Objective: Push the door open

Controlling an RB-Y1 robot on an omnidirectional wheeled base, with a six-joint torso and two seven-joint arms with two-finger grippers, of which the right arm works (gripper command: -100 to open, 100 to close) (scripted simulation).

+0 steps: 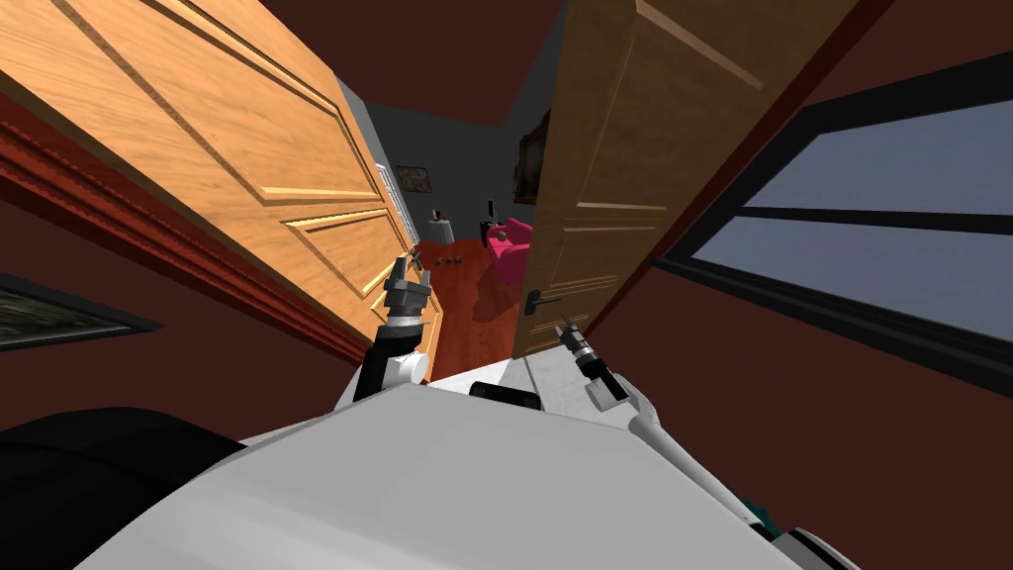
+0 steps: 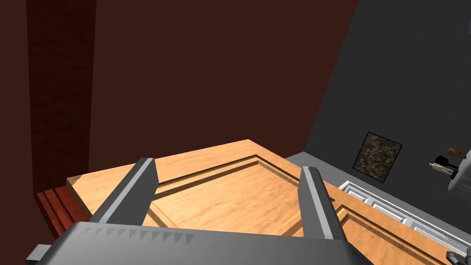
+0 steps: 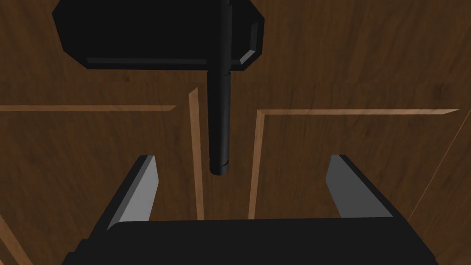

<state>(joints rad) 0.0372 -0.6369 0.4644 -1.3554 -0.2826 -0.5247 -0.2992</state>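
Two panelled wooden door leaves frame a gap ahead. The left leaf [image 1: 228,148] [image 2: 221,193] is swung wide, and my left gripper [image 1: 408,269] [image 2: 225,177] stands open close against its face. The right leaf [image 1: 613,168] [image 3: 345,69] stands ajar and carries a black lever handle [image 1: 542,299] [image 3: 218,119] on a black plate [image 3: 152,34]. My right gripper [image 1: 567,327] [image 3: 241,172] is open just short of that leaf, with the tip of the lever between and slightly beyond its fingers, nothing gripped.
Through the gap lies a red-brown floor [image 1: 465,297] with a pink armchair [image 1: 508,247] and small objects by a grey wall [image 1: 450,168]. A dark red wall with a window [image 1: 871,228] runs on my right, red door trim [image 1: 148,208] on my left.
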